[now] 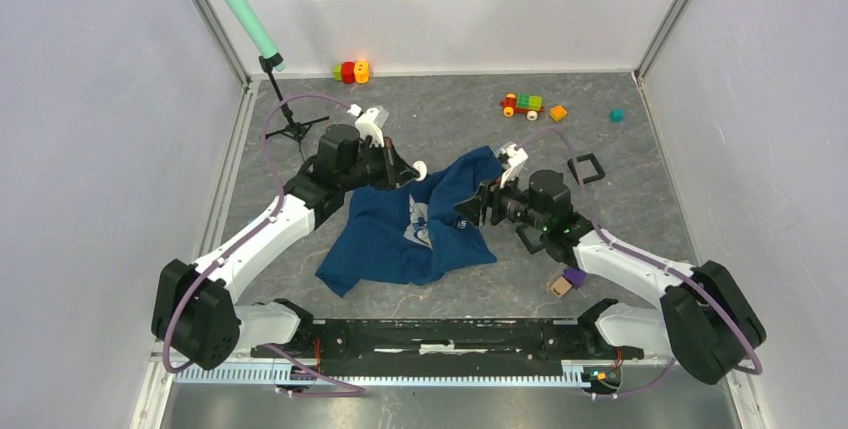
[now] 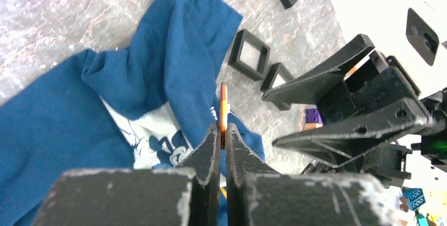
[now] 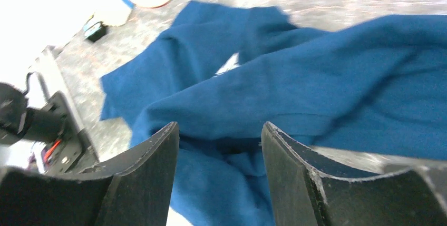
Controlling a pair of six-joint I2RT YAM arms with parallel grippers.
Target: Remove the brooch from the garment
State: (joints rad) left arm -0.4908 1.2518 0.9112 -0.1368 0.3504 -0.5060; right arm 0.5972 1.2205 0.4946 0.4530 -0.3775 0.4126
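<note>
A: Item one, brooch (image 2: 223, 105): seen edge-on, pinched in the left gripper (image 2: 223, 127); face hidden.
B: And from the right wrist?
A: Cropped by the top edge, blurred. Item two, garment (image 3: 295, 94): cut off at right, mouse print (image 3: 227, 64) mostly folded under.

Light: bright, even, from overhead; faint soft shadows on the table (image 1: 650, 179) around the garment (image 1: 390, 244). Top view: sharp. Left wrist view: blown-out white right of the garment, foreground soft. Right wrist view: garment blurred, glare patch above-left of it.
</note>
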